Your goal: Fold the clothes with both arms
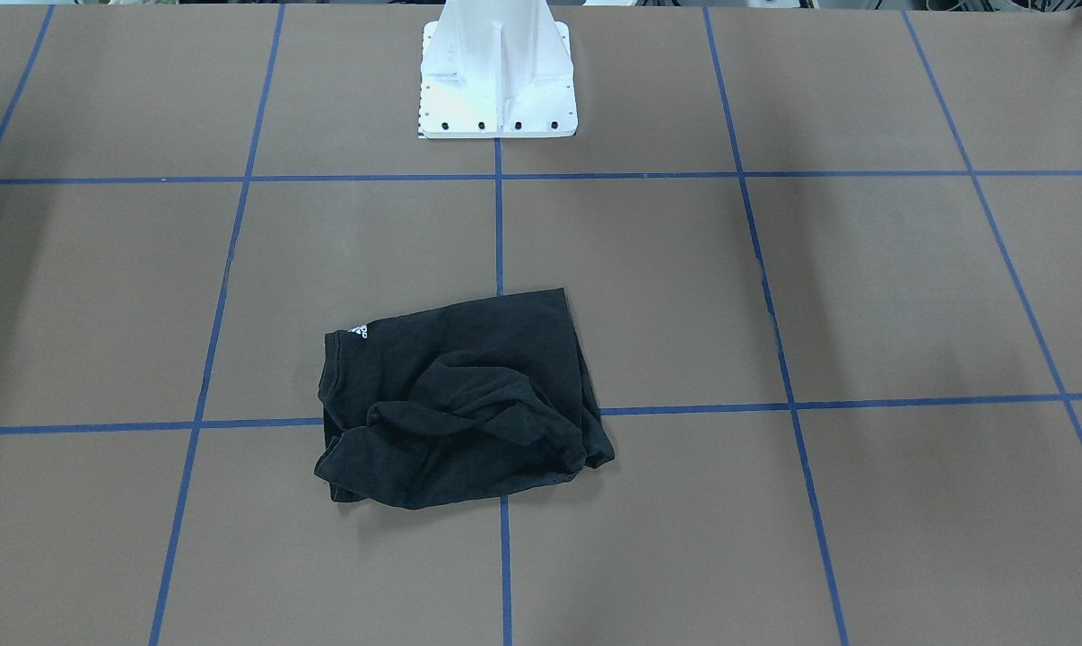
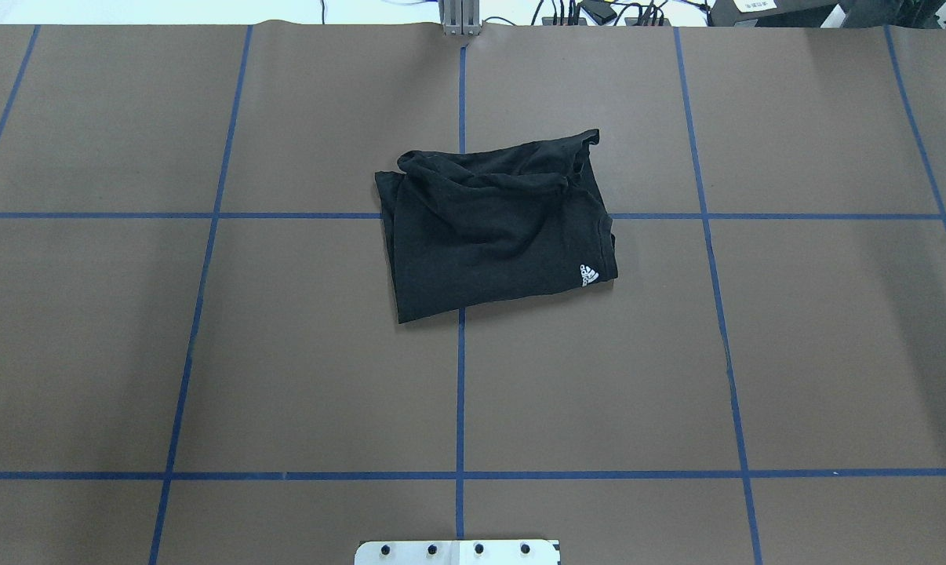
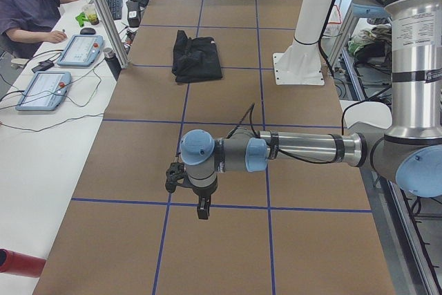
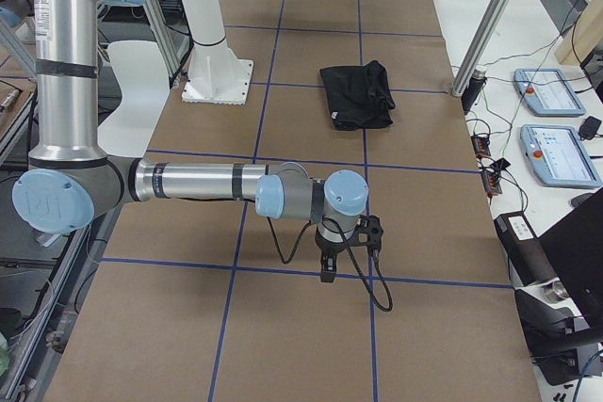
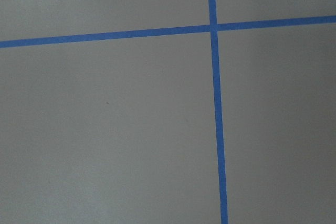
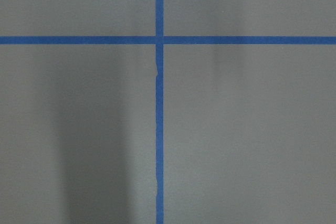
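The black T-shirt [image 2: 493,227] lies in a rumpled, roughly folded bundle at the table's centre, with a small white logo [image 2: 588,275] at one corner; it also shows in the front view [image 1: 456,404] and both side views [image 3: 197,56] [image 4: 356,94]. Neither arm appears in the overhead or front view. The left gripper [image 3: 202,208] hangs above bare table far from the shirt, fingers pointing down; I cannot tell its state. The right gripper [image 4: 327,270] hangs likewise at the opposite end, state unclear. Both wrist views show only brown table with blue tape lines.
The white pedestal base [image 1: 498,81] stands at the robot's side of the table. A seated person [image 3: 31,5] and control tablets [image 3: 45,88] are at a white side bench; more tablets [image 4: 556,152] show on the other side view. Aluminium posts [image 3: 103,12] border the table.
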Robot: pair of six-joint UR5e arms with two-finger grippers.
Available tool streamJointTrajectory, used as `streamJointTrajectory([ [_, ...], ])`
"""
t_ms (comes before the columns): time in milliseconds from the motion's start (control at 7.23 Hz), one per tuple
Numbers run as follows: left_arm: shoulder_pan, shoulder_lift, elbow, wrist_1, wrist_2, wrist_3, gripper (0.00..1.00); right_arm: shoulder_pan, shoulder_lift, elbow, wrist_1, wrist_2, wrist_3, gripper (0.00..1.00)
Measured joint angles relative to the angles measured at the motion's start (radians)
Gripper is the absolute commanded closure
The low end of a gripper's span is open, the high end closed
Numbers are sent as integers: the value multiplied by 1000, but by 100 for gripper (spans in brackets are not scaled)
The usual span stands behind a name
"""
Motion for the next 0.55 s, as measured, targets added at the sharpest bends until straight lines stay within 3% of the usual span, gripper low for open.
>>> streamJointTrajectory([
  [553,1,-1,1,-2,-2,-1,0,-13,-5,17,-1,-2,-1,0],
])
